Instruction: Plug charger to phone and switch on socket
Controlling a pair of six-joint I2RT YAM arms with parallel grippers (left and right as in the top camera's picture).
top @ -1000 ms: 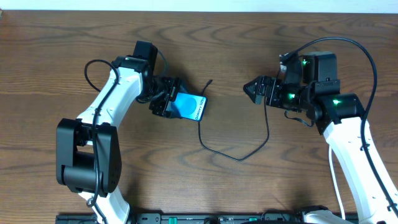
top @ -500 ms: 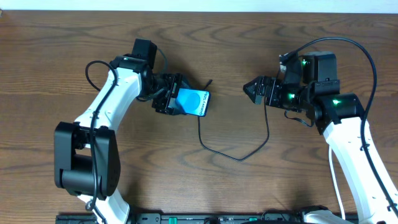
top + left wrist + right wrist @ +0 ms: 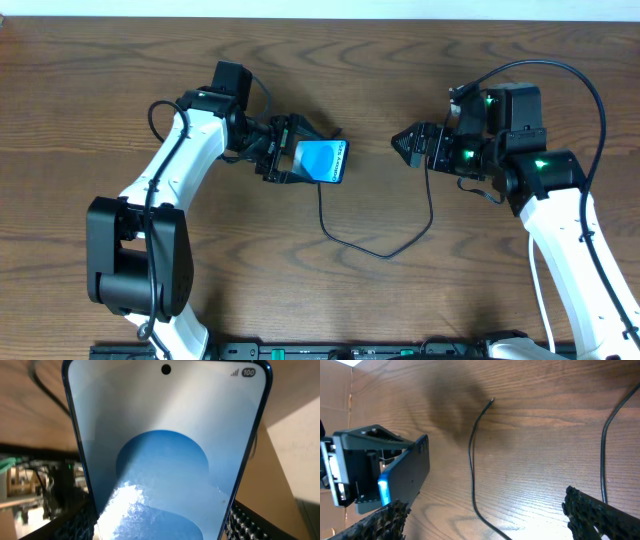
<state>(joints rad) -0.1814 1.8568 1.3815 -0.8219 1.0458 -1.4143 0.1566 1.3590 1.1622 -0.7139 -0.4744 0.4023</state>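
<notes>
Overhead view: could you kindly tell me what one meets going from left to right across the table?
Left arm → left claw, gripping the next item → phone → right claw, open → right arm.

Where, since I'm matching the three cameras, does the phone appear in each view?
Overhead: phone left of centre, in the left gripper.
Left wrist: phone fills the frame, screen toward the camera.
Right wrist: phone at left, seen from behind.
Shared landmark: the charger tip, in overhead and right wrist.
</notes>
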